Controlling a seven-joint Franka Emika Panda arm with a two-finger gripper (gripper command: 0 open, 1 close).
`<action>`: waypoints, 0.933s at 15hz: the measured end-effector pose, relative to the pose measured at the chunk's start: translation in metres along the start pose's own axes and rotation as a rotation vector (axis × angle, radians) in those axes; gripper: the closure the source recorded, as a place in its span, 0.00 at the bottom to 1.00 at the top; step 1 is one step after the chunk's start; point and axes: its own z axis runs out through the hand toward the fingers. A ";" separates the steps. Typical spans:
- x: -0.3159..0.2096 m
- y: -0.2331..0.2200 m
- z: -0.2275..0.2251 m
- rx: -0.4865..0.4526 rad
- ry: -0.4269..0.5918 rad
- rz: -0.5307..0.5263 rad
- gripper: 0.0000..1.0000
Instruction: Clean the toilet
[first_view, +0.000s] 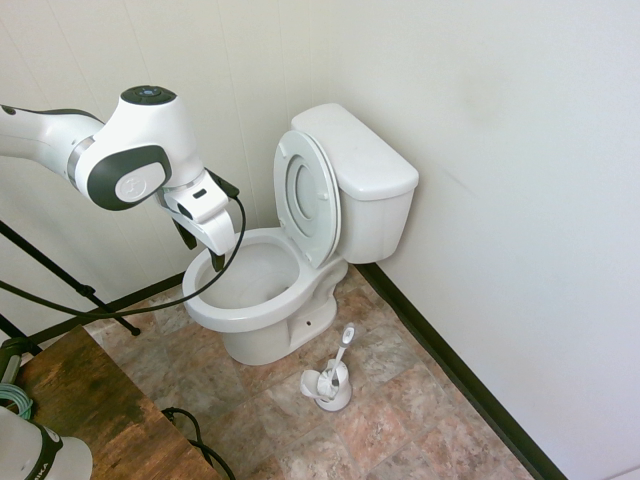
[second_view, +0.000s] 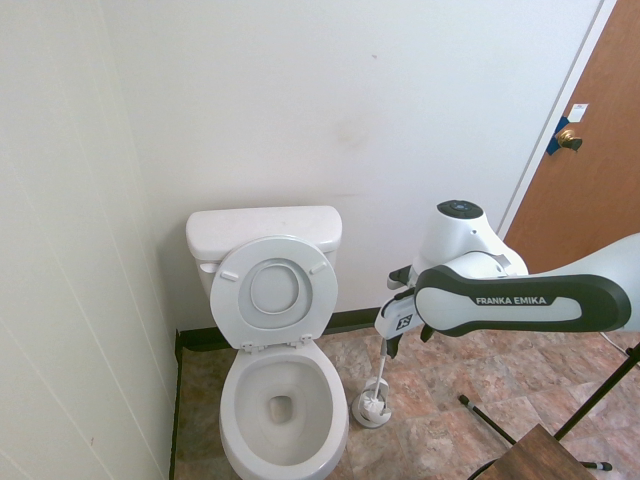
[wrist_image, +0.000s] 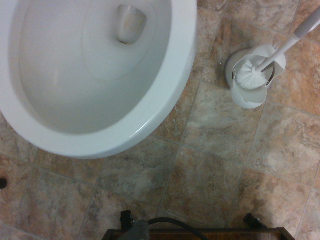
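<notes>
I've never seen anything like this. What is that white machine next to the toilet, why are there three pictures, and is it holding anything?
It is a robot arm, and the gripper at its end works like a hand with two fingers. Two pictures come from cameras standing in the room on opposite sides of the arm. The third comes from a camera on the arm's wrist, looking straight down. The toilet has its seat and lid raised against the tank. On the tiled floor beside it stands a small holder with a toilet brush in it. The gripper is open and holds nothing; it hangs in the air near the bowl.
</notes>
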 end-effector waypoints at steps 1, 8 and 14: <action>0.000 0.000 0.000 0.000 0.000 0.000 0.00; 0.063 -0.029 0.010 -0.013 -0.006 0.109 0.00; 0.171 -0.027 0.094 -0.056 -0.013 0.340 0.00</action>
